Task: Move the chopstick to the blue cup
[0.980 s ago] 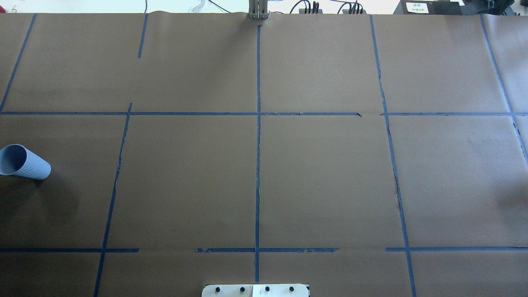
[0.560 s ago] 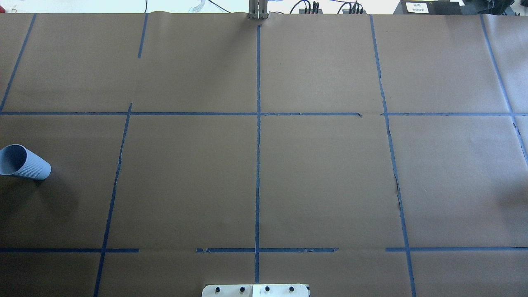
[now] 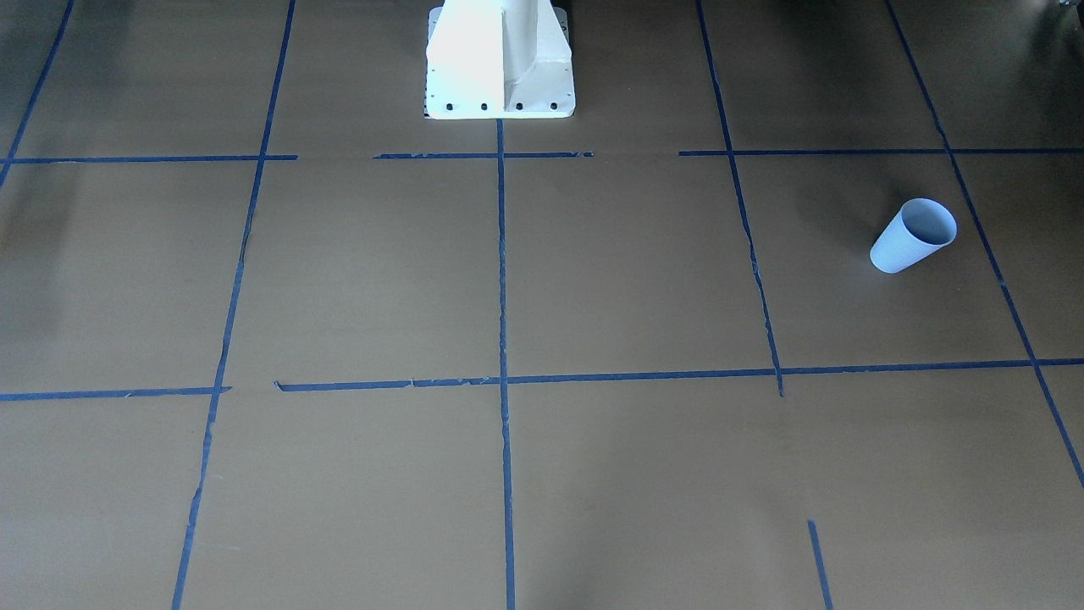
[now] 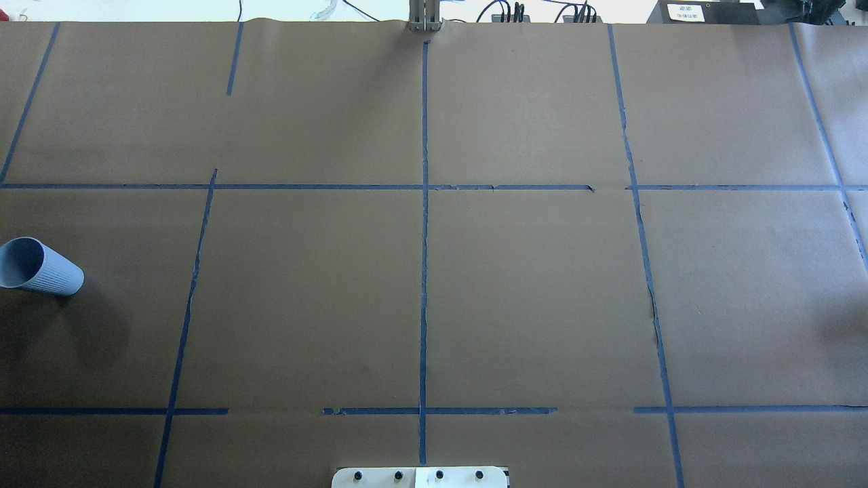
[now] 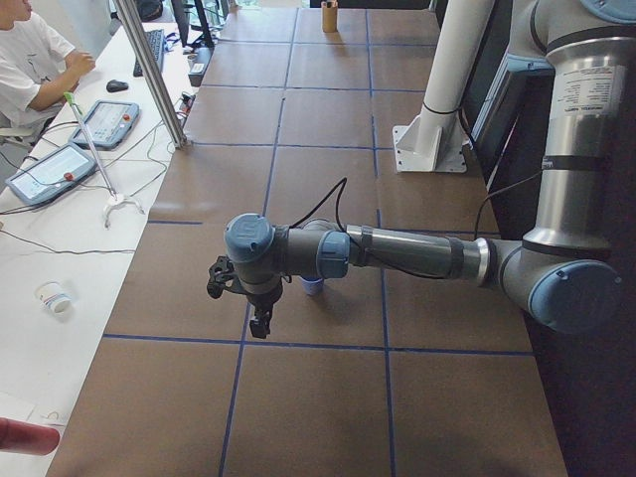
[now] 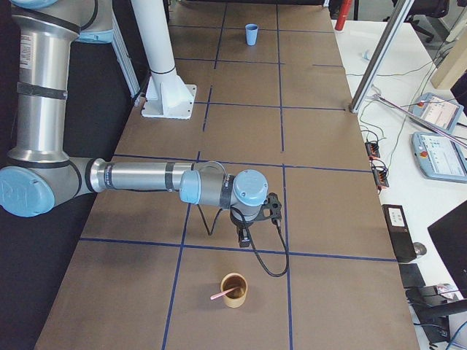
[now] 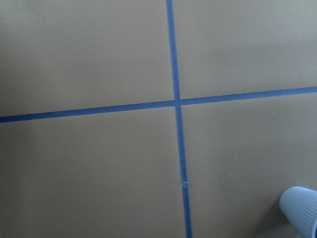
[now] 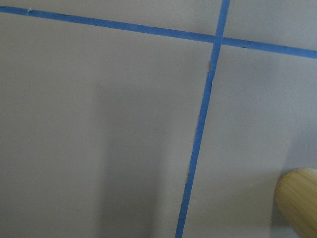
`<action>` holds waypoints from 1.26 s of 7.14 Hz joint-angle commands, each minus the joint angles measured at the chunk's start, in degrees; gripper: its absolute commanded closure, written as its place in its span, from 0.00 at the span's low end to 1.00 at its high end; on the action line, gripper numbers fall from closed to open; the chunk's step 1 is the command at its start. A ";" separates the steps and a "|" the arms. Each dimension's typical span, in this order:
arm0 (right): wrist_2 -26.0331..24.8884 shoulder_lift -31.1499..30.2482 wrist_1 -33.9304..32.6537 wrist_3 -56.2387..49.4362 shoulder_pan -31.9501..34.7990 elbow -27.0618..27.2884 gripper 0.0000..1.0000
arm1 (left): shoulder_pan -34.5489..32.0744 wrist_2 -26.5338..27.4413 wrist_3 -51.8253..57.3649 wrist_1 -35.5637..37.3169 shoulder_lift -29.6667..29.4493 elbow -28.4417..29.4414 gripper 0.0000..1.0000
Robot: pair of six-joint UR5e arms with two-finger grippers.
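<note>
The blue cup (image 4: 37, 266) stands upright near the table's left edge; it also shows in the front view (image 3: 913, 236), the far end of the right side view (image 6: 252, 33) and the left wrist view's bottom right corner (image 7: 301, 208). The salmon-pink chopstick (image 6: 221, 295) leans in a tan bamboo cup (image 6: 234, 290) at the table's right end, whose edge shows in the right wrist view (image 8: 298, 198). My left gripper (image 5: 260, 320) hangs high above the table, short of the blue cup (image 5: 313, 286). My right gripper (image 6: 242, 235) hangs a little short of the bamboo cup. Both are open.
The white robot base (image 3: 500, 59) stands at the table's near middle edge (image 4: 420, 478). Dark blue tape lines grid the brown table. A metal post (image 5: 149, 70) and an operator (image 5: 25, 60) with tablets are beyond the far edge.
</note>
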 commanded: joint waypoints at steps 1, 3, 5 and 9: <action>0.07 0.00 0.07 0.17 0.00 0.04 0.00 | 3.33 -0.31 -0.90 -3.47 0.29 -0.28 0.00; -0.02 0.00 0.07 0.43 -0.44 0.04 0.00 | 7.37 -0.22 -7.13 -5.23 1.51 -0.98 0.00; -0.02 0.00 0.07 1.66 -0.53 0.13 0.00 | 13.23 -0.23 -15.20 -14.85 5.09 -2.56 0.00; -0.11 0.00 -0.01 1.66 -1.14 -0.04 0.00 | 20.82 0.39 -24.99 -26.52 9.43 -2.48 0.00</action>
